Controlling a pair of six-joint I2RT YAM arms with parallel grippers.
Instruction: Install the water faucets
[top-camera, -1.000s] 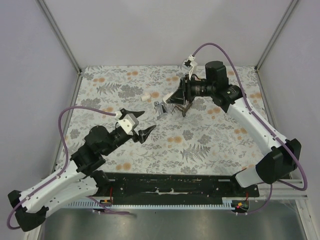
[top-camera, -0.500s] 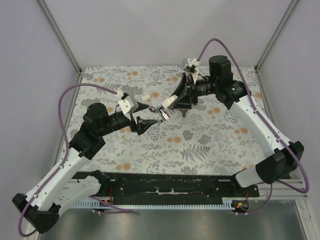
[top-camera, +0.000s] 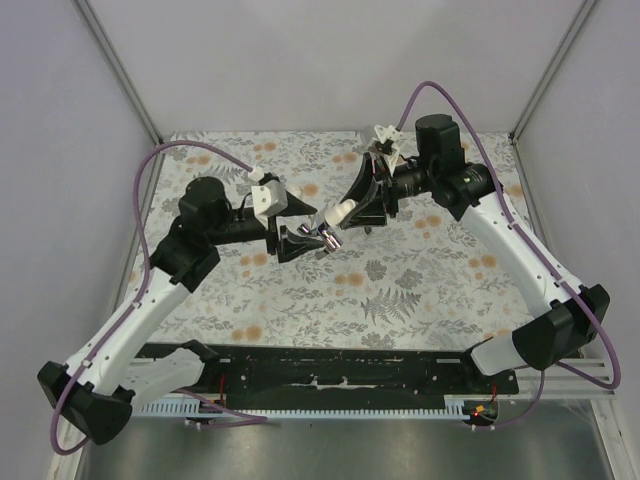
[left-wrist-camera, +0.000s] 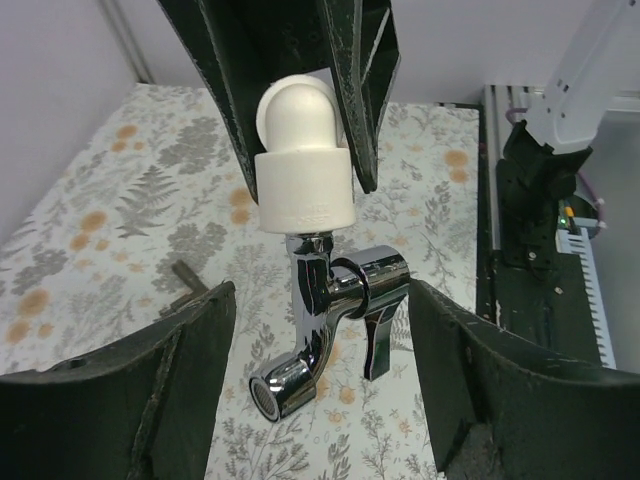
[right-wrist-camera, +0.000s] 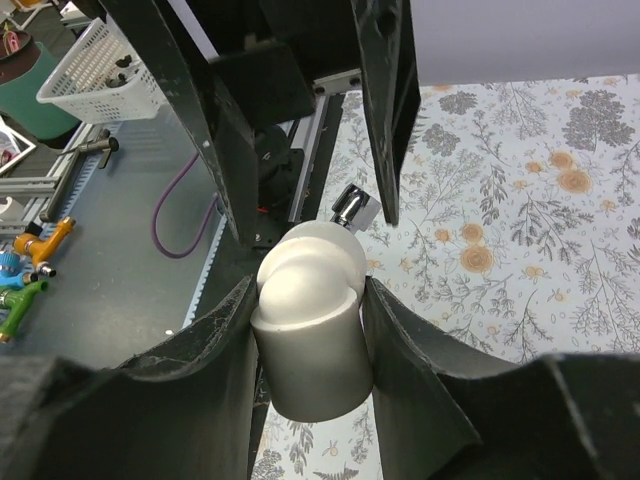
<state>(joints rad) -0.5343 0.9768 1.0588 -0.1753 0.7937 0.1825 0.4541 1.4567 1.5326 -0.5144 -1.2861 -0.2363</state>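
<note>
From above: meets arm to arm over the middle of the floral counter (top-camera: 420, 290). Grips a white elbow fitting (top-camera: 343, 211) in the clenched right jaws, lifted clear of the counter, with the water faucet (top-camera: 323, 236) seated in its end. Spreads the left jaws, released, on either side of the faucet.

From the left wrist: shows the chrome water faucet (left-wrist-camera: 325, 320) hanging below the white elbow fitting (left-wrist-camera: 303, 175), spout angled down toward the lens, handle pointing down. Brackets it with the parted left jaws, neither side touching. Pins the fitting from above between the right jaws.

From the right wrist: fills the frame with the white elbow fitting (right-wrist-camera: 310, 340), squeezed from both sides by the right jaws. Lets only a chrome tip of the water faucet (right-wrist-camera: 352, 207) peek past it, between the left jaws beyond.
</note>
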